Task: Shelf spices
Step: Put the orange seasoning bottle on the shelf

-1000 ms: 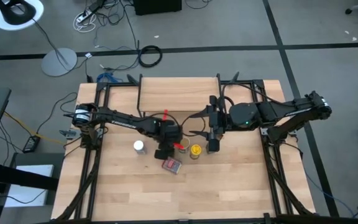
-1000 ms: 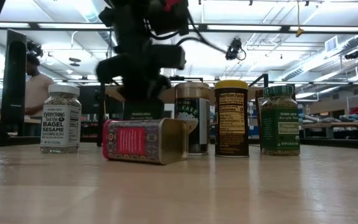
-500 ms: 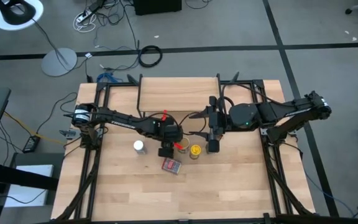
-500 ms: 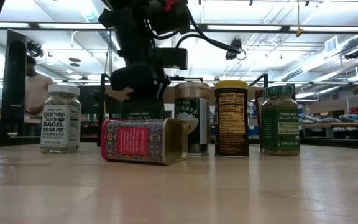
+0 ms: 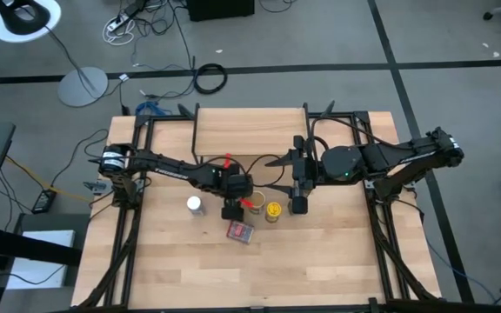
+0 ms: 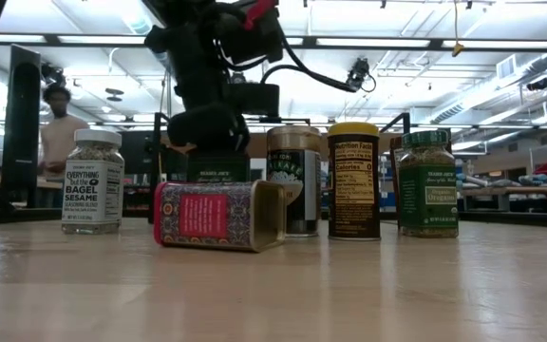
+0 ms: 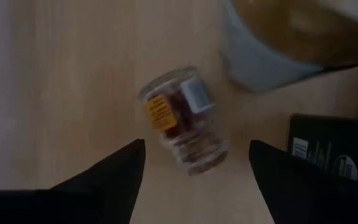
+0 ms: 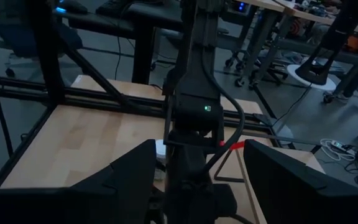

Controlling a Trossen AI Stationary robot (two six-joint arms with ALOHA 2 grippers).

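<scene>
Clear glass, orange-labelled, the small spice jar [image 7: 182,121] lies tipped on my pale wooden worktop [image 5: 320,261] near its middle, between my left fingers [image 7: 114,171], which are spread open over it. My right fingers [image 8: 272,174] wait apart, empty, high above the table.

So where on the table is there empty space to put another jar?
The near half of the table, in front of the red tin lying on its side, is bare wood. So is the patch left of the white-lidded jar. The middle is crowded: the left gripper and the yellow-lidded jar sit close together.
</scene>
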